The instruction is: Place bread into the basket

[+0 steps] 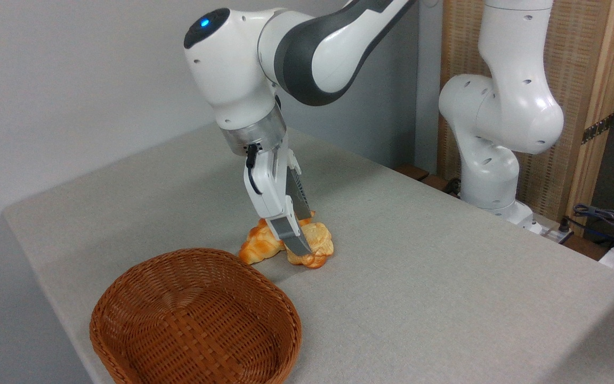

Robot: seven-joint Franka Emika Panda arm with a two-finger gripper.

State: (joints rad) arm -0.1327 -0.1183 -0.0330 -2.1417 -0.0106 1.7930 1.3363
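Fingers point(297, 242) down around bun point(315, 246), not yet closed; bun on tabletop point(419, 277), wicker basket point(195, 320) empty; lift, transfer remain.

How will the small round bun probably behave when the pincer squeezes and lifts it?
The bun looks puffy with lumpy edges, so it probably gives under pressure and needs a gentle squeeze. It seems light for its size. It lies against the braided loaf, so lifting may nudge that loaf. The pincer is down at the bun; it is still open.
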